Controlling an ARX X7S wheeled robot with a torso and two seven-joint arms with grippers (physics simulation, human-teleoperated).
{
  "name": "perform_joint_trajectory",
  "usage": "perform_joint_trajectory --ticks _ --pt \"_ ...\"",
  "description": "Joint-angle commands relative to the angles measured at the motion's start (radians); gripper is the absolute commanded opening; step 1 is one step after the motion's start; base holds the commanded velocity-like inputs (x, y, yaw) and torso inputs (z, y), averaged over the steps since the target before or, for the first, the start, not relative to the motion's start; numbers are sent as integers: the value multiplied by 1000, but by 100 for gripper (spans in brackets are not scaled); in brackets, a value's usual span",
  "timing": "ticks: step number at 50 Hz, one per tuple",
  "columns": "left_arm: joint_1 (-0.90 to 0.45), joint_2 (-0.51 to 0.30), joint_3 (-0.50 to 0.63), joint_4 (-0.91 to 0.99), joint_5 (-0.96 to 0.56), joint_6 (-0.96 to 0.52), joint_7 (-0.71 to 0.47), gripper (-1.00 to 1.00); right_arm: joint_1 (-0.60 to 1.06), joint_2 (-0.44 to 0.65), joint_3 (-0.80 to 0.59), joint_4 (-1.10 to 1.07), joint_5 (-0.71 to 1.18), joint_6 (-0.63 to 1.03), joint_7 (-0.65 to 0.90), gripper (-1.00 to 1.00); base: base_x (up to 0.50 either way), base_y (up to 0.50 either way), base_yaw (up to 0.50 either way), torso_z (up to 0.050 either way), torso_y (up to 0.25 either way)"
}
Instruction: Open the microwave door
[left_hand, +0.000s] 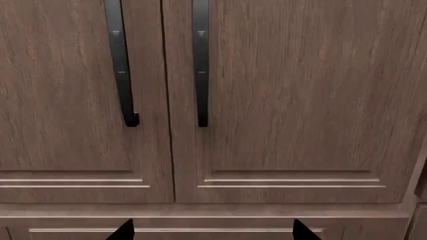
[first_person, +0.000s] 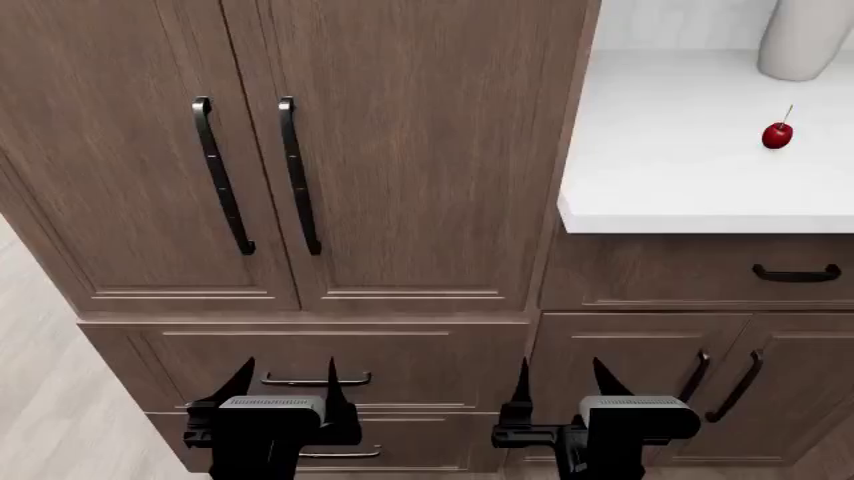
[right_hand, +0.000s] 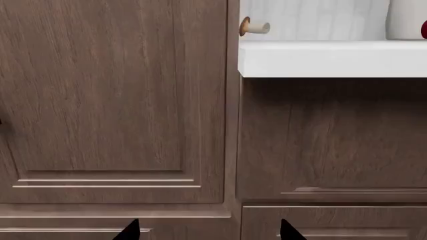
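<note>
Both grippers, left (first_person: 283, 385) and right (first_person: 558, 380), face tall cabinet doors (first_person: 400, 150).

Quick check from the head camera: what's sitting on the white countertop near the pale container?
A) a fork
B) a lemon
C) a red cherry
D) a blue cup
C: a small red cherry with a stem lies on the white countertop, just in front of the pale container at the back.
</note>
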Motion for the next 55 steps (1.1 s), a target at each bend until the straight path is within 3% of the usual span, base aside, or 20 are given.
perform_joint_trajectory --ticks 1,7,22,34,47,55 --pt "-2 -16 18 -9 -14 6 -19 100 -1 15 -20 -1 17 -1 21 100 0 0 0 0 0" --pt "-1 -41 49 -16 -29 40 -32 100 0 32 -49 -12 44 4 45 100 0 0 0 3 0" --pt "-45 -95 76 178 -23 -46 -52 100 72 72 -91 -175 55 77 83 100 0 0 0 50 27" --pt "-198 -157 69 450 -20 -245 -46 100 132 105 -103 -402 32 199 118 100 0 0 0 50 20" --pt "-438 -211 78 766 -9 -542 -17 100 398 137 -155 -896 -46 587 130 100 0 0 0 50 20" --pt "-613 -232 60 939 -26 -758 1 100 545 118 -182 -1047 -127 754 77 100 0 0 0 50 14"
